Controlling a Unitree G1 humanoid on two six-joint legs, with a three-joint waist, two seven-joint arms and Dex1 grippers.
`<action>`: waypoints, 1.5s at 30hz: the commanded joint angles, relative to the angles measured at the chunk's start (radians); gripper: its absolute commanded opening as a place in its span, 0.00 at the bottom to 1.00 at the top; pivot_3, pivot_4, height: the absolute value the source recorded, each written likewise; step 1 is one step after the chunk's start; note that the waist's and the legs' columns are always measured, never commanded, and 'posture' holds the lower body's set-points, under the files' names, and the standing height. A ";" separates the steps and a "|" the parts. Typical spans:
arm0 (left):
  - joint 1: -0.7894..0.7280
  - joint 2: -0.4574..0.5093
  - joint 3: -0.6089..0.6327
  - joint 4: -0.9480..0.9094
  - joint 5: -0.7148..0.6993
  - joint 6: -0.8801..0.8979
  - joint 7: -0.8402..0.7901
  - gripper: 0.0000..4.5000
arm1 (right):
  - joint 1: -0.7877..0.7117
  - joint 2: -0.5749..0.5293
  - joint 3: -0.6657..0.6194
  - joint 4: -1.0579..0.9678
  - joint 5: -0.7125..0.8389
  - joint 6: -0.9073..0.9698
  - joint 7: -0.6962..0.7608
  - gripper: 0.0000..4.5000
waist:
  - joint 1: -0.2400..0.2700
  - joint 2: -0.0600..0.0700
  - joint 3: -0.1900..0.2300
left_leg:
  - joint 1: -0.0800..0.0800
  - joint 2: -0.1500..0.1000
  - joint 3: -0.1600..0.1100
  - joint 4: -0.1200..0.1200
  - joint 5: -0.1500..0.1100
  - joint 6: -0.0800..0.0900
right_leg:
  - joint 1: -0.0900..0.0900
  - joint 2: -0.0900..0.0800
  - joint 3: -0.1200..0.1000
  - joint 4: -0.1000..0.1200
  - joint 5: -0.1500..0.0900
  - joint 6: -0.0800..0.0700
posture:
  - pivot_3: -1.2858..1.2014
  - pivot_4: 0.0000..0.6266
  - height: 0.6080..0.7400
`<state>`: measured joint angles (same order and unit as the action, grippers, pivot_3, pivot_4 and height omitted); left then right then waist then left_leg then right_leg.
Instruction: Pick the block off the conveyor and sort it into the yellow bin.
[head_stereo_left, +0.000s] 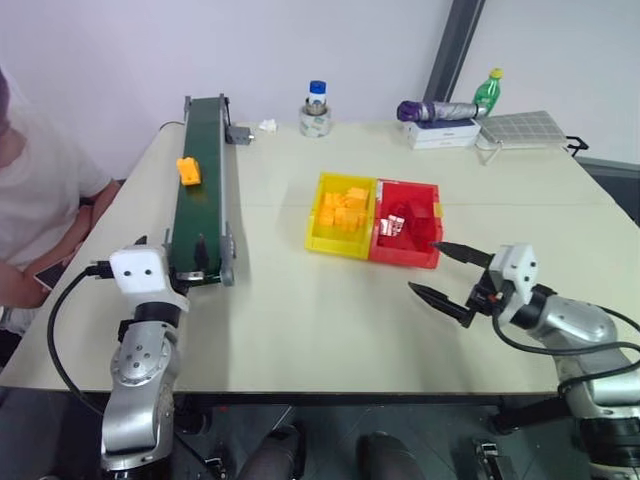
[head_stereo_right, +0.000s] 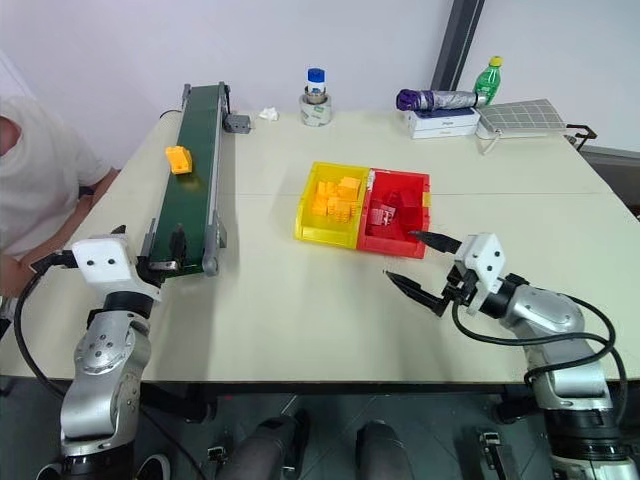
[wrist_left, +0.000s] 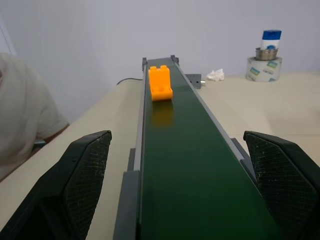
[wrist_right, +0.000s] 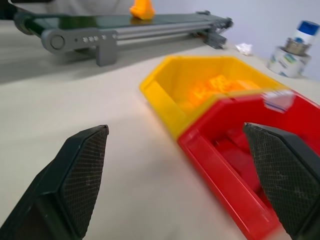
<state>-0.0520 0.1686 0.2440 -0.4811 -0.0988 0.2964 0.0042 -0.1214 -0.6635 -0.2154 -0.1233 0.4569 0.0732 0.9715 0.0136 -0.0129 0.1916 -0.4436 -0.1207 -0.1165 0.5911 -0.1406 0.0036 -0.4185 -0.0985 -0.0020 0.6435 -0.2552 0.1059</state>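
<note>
Lengthwise, block (head_stereo_left: 188, 170) along conveyor (head_stereo_left: 203, 160)

The person (head_stereo_left: 40, 210) at the table's edge is cut off.

A beige table (head_stereo_left: 330, 320) (matte, evenly lit) stands against a plain white wall (head_stereo_left: 120, 50).

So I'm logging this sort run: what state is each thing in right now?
Block: on the conveyor, not picked.
Yellow bin: holds orange blocks.
Red bin: holds red-and-white pieces.
Left hand: open, at the belt's near end.
Right hand: open, empty, near the red bin.
</note>
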 joint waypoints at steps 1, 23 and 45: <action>-0.020 0.016 0.023 -0.020 0.000 0.000 0.005 0.99 | 0.031 -0.030 -0.072 0.012 0.029 -0.025 0.026 1.00 | -0.001 0.000 0.000 | 0.000 0.000 0.000 0.000 0.000 0.000 | 0.000 0.000 0.000 0.000 0.000 0.000 | 0.52 0.24 1.00; -0.467 0.166 0.150 0.394 -0.105 0.272 -0.005 0.99 | -0.014 -0.004 -0.026 0.030 -0.008 -0.047 0.004 1.00 | -0.002 0.000 0.000 | 0.000 0.001 0.001 0.000 0.000 0.000 | 0.000 0.001 -0.002 -0.001 0.001 -0.001 | 0.52 0.24 1.00; -0.483 0.088 0.128 0.361 -0.224 0.303 -0.017 0.31 | -0.037 -0.007 -0.011 0.024 -0.009 -0.045 -0.014 1.00 | 0.000 -0.001 0.000 | 0.000 0.001 0.001 0.001 0.000 0.000 | 0.000 0.001 -0.001 0.000 0.002 -0.001 | 0.52 0.24 1.00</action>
<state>-0.5190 0.2615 0.3539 -0.0530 -0.2979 0.6105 -0.0241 -0.1430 -0.6721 -0.2199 -0.0775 0.4445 0.0436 0.9576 0.0138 -0.0134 0.1919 -0.4435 -0.1196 -0.1157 0.5922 -0.1406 0.0037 -0.4184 -0.0974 -0.0031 0.6434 -0.2530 0.1051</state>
